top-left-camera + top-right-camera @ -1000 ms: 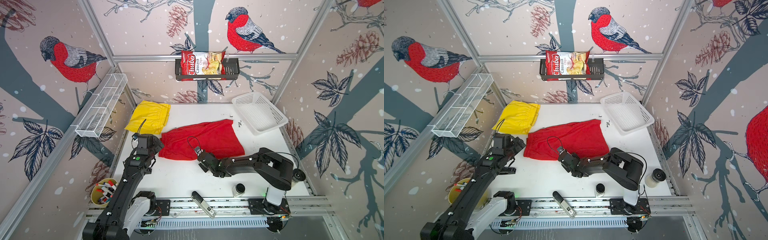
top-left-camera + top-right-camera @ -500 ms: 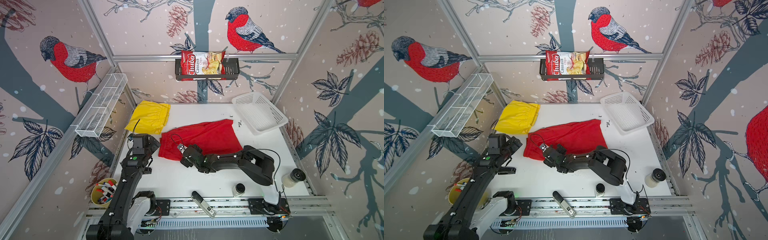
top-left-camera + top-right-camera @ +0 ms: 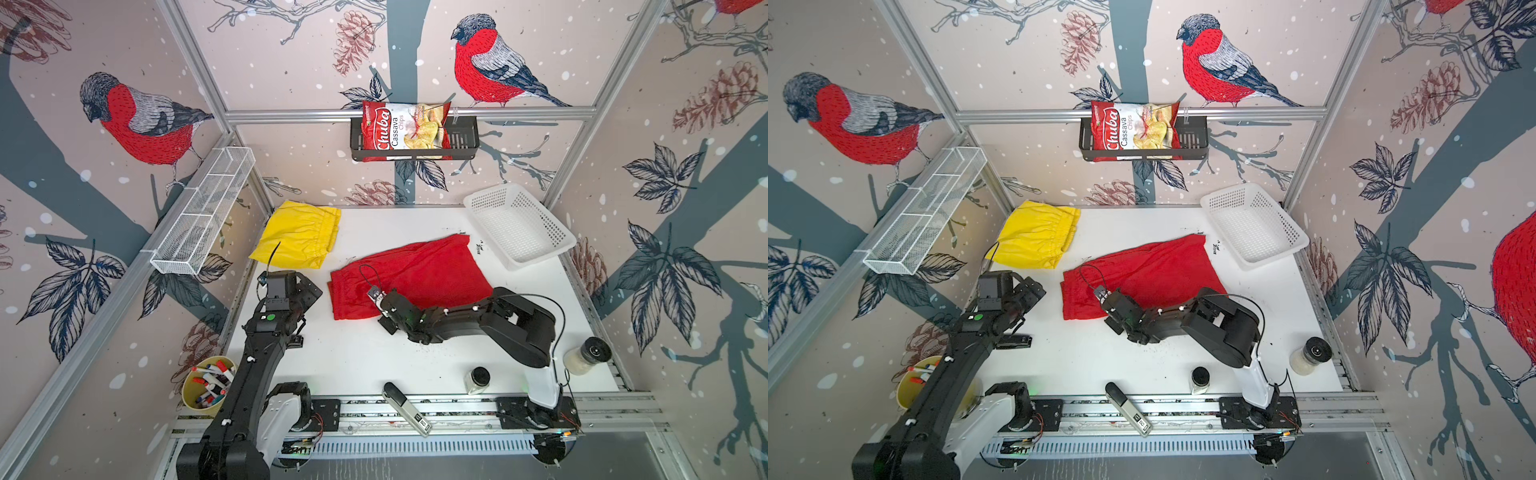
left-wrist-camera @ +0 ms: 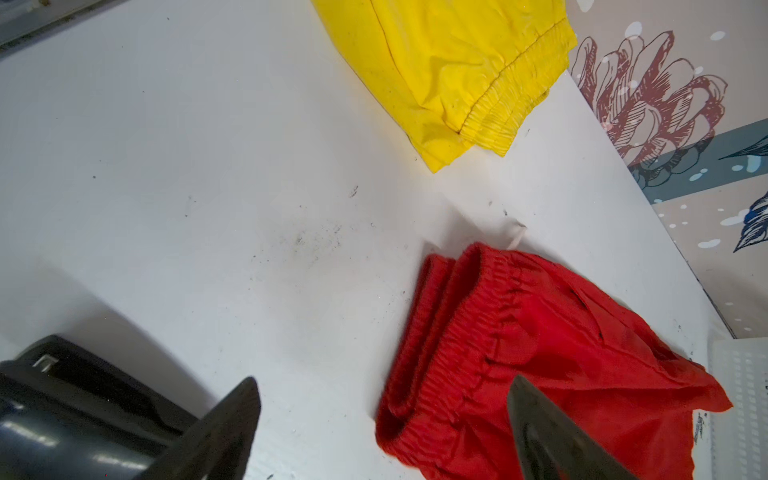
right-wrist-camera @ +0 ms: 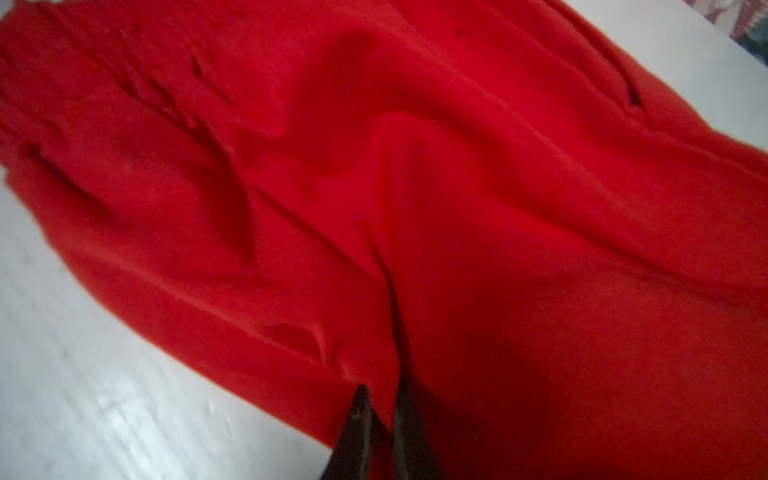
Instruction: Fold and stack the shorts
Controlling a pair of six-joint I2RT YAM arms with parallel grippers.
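Because the right gripper [image 5: 380,399] pinches just a thin fold at the red shorts' [image 3: 415,274] 7 o'clock edge, a pull may slip or bunch it; left gripper [image 4: 382,386] gapes empty at 9, yellow shorts [image 3: 299,232] at 10.

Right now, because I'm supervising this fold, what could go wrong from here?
1. The right gripper pinches only a small ridge of the red shorts; it might slip or lift just one layer.
2. The left gripper is open and holds nothing, so they may drag instead of folding.
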